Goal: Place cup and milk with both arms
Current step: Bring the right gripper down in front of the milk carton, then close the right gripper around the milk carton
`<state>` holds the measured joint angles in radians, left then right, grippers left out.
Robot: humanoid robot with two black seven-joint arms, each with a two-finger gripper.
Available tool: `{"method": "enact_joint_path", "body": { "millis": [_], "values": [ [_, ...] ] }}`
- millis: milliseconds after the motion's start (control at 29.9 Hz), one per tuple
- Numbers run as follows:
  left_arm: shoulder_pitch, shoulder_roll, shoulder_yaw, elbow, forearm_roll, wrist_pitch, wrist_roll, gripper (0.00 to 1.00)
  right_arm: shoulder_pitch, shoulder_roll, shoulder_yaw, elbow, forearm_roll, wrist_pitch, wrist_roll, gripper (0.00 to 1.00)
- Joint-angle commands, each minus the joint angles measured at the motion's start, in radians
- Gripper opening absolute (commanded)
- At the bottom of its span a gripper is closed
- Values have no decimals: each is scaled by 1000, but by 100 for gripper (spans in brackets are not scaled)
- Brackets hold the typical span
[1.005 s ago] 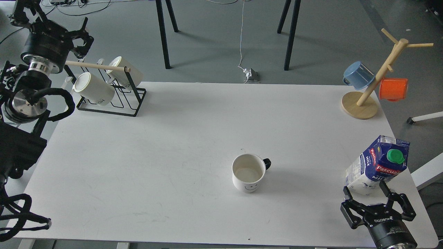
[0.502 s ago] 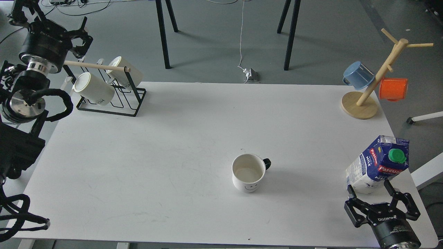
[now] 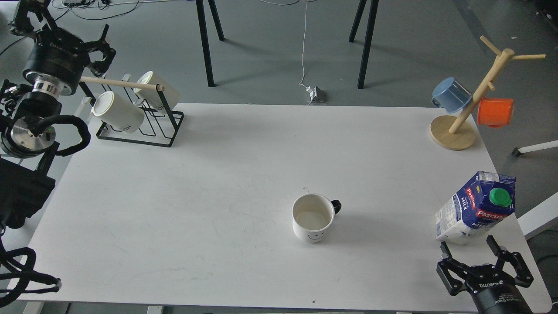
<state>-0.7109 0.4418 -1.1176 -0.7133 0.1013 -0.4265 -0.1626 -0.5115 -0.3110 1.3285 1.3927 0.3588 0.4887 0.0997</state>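
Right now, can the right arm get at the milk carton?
Probably yes. The right gripper is open, just short of the milk carton, fingers pointing at its base with only bare table between them. The cup stands well off to the left.

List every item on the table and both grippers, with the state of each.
cup: upright, empty, free
milk: upright, capped, free
right gripper: open, near the milk, apart from it
left gripper: open, holds nothing
cream mugs: hung on rack
blue mug: hung on tree
orange mug: hung on tree
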Motion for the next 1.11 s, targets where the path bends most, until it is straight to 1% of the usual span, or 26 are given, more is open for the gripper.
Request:
{"method": "enact_joint_path", "body": {
  "millis": [0, 402, 603, 837, 1072],
  "values": [
    [1, 6, 1, 0, 0, -3, 0, 100, 2, 0, 23, 0, 0, 0, 0, 99],
    [5, 8, -1, 0, 0, -3, 2, 100, 30, 3, 43, -1, 2, 0, 0, 99],
    [5, 8, 1, 0, 0, -23, 8, 100, 56, 3, 49, -4, 0, 0, 2, 99],
    [5, 8, 1, 0, 0, -23, 8, 100, 97, 6, 51, -12, 2, 0, 2, 99],
    [5, 8, 1, 14, 4, -23, 8, 100, 159, 7, 51, -55, 2, 0, 8, 99]
  ]
}}
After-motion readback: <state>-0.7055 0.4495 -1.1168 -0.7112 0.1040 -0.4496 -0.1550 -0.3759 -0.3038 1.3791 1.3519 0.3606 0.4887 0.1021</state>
